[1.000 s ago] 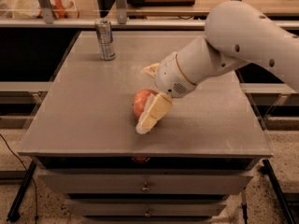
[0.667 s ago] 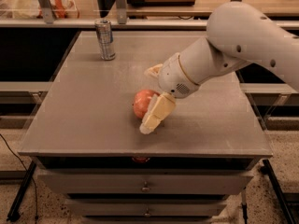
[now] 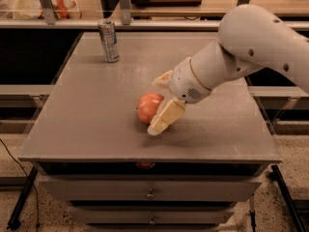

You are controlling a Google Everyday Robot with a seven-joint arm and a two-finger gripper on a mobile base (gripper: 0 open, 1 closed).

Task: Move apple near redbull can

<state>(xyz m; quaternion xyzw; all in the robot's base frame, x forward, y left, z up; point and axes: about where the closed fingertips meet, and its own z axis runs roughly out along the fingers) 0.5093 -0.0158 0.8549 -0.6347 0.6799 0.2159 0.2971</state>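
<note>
The apple, reddish-orange and glossy, rests on the grey table near the middle front. My gripper is lowered around it. The near cream finger lies against the apple's right front side. The far finger stands behind the apple with a gap to it. The jaws look open and straddle the apple. The redbull can, slim, silver and blue, stands upright at the table's back left, well away from the apple.
The white arm reaches in from the right over the table's right half. A shelf rail runs behind the table's back edge. Drawers sit below the front edge. A small reddish thing shows under the front lip.
The gripper has shifted slightly to the right at the apple. The apple has barely moved. The can has not moved.
</note>
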